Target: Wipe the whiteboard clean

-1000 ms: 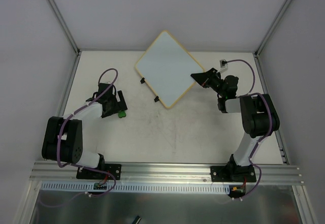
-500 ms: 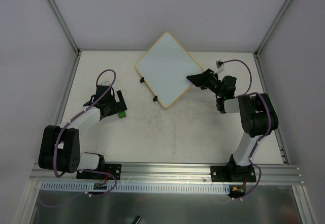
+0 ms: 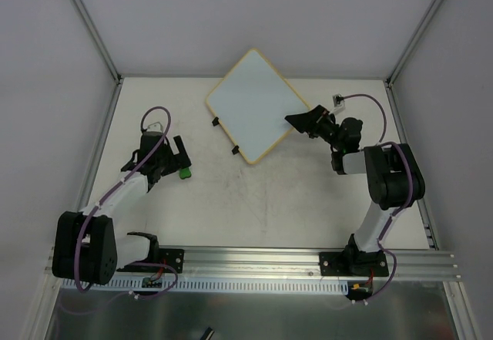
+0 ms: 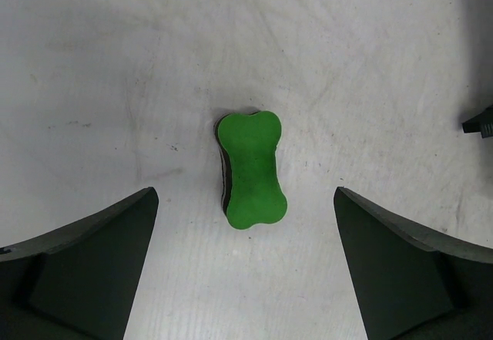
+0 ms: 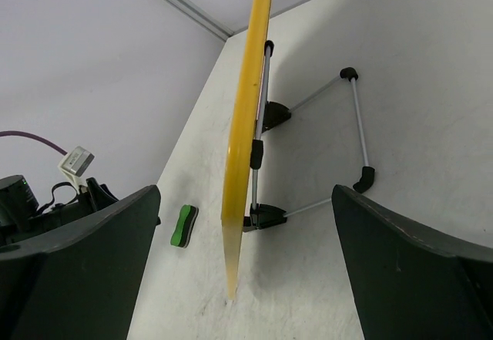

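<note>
The whiteboard (image 3: 253, 105) stands tilted on a wire stand at the back of the table, its white face bare in the top view. My right gripper (image 3: 296, 122) is at its right corner. In the right wrist view the board's yellow rim (image 5: 250, 124) runs edge-on between my right gripper's (image 5: 246, 192) wide open fingers, touching neither. A green bone-shaped eraser (image 4: 250, 170) lies flat on the table, just ahead of my open left gripper (image 4: 245, 193). In the top view the eraser (image 3: 185, 174) sits beside the left gripper (image 3: 179, 161).
The stand's wire legs (image 5: 358, 124) with black clips stick out behind the board. One black clip (image 4: 481, 120) shows at the right edge of the left wrist view. Grey walls and metal frame posts close in the table.
My right gripper has opened and let go of the board's right corner. The left arm has drawn back and up, its gripper staying open over the eraser. The board has not moved.
</note>
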